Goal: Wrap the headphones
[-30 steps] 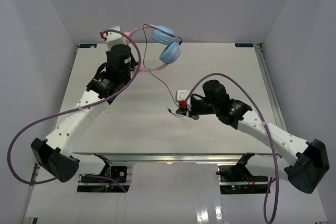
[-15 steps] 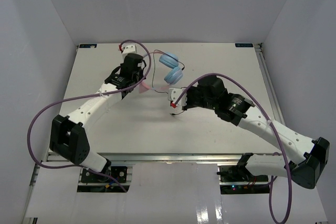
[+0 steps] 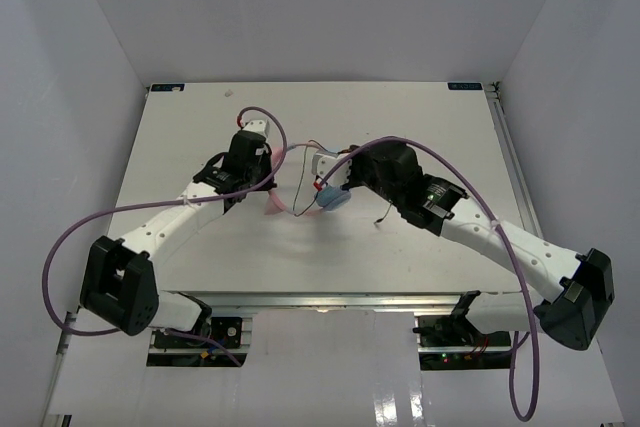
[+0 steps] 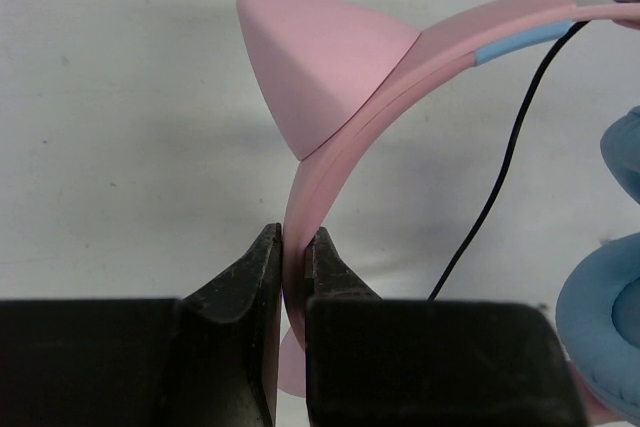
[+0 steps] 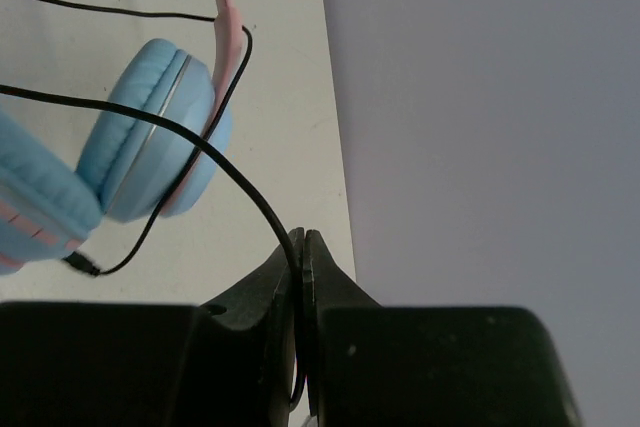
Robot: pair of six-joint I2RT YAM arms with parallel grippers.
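The headphones (image 3: 333,197) hang low over the middle of the table between both arms. Their pink headband (image 4: 345,117) carries a pink cat ear (image 4: 320,67), and my left gripper (image 4: 293,247) is shut on the band just below that ear. Two light-blue ear cups sit to its right. My right gripper (image 5: 301,247) is shut on the thin black cable (image 5: 230,172), which loops across both ear cups (image 5: 160,127). In the top view the left gripper (image 3: 270,175) and right gripper (image 3: 322,179) stand close on either side of the headband (image 3: 283,187).
The cable's loose end (image 3: 381,218) trails onto the white table (image 3: 180,127) under the right arm. Thick purple arm cables (image 3: 70,237) arch over both arms. Grey walls close the table at the back and both sides.
The left arm has brought the headphones from high at the table's back down to its middle. The right gripper has moved up beside the ear cups, still on the cable.
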